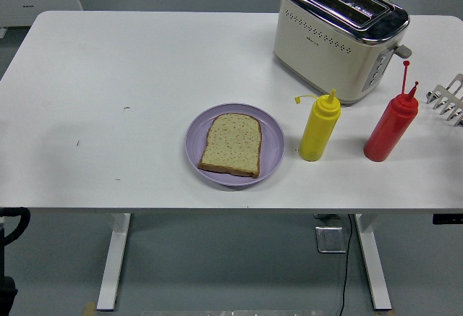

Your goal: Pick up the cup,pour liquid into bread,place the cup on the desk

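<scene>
no hand is in view so its state can't be told; picking up hasn't begun, and the next move likely means reaching for the yellow bottle [319,130] beside the bread [231,144].

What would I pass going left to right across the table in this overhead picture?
Purple plate with a bread slice → yellow squeeze bottle → red squeeze bottle → metal rack at the right edge.

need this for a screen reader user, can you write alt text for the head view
A slice of bread lies on a purple plate near the front of a white table. To its right stand a yellow squeeze bottle and a red squeeze bottle, with a cream toaster behind them. No robot hands show.
</scene>
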